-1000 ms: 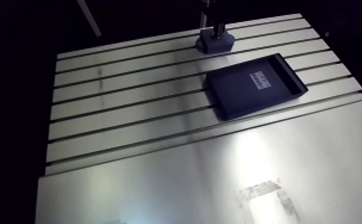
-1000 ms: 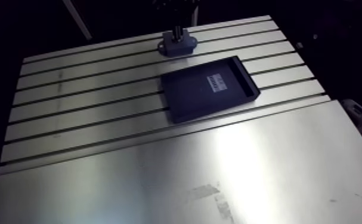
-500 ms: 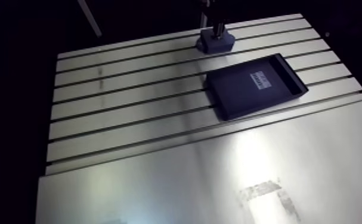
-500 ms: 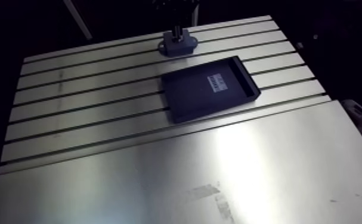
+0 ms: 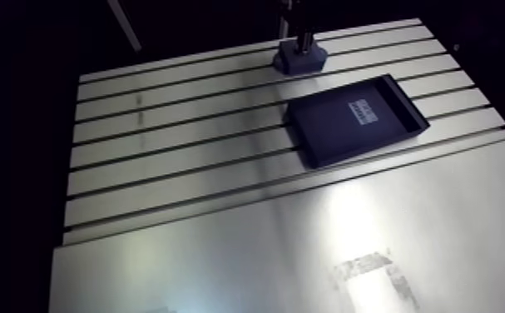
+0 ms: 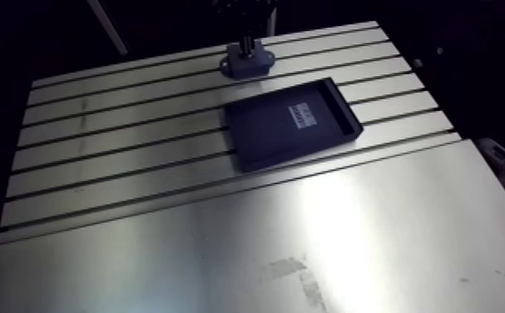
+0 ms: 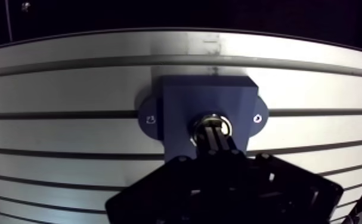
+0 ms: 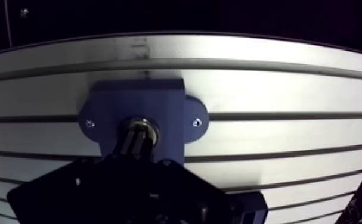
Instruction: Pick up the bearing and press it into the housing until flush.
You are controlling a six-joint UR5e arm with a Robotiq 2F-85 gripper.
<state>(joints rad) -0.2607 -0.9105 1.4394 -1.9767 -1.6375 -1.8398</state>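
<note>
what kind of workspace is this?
Probably a robot assembly test bench in a lab or workshop: a slotted aluminium table, a blue housing mounted on it with a metal bearing at its bore, and a dark tray nearby.

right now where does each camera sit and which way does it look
Arm view: on the upper link, looking down across the slotted table at the dark tray and blue housing; gripper enters from above.
Wrist view: on the wrist, looking down past the gripper onto the housing and its shiny bearing.
Shared: housing, table slots.
</note>
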